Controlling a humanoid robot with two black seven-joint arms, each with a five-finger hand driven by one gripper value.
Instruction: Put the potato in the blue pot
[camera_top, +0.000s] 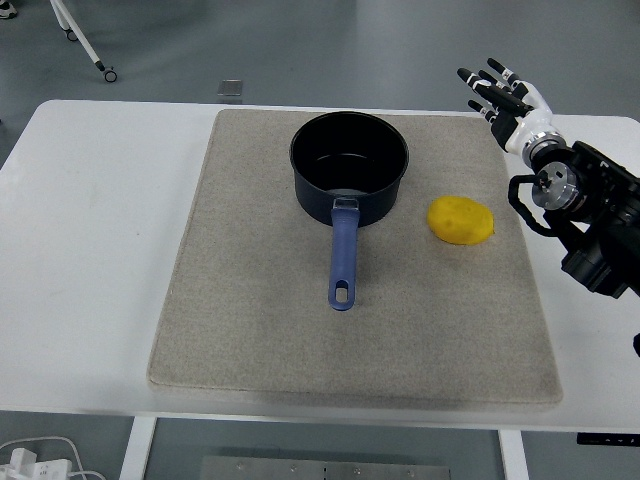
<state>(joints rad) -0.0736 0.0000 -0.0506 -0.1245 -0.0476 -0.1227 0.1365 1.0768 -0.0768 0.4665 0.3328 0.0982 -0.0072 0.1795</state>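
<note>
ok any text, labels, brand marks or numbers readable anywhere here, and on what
None can be read.
The blue pot and its handle show no print.
The potato, the grey mat and the white table are plain.
The right hand has white patches on its fingers but no legible marks.

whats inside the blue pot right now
Nothing: the blue pot shows only its bare dark bottom. The near inner wall is hidden behind the rim. The potato lies on the mat to the pot's right, apart from it.
</note>
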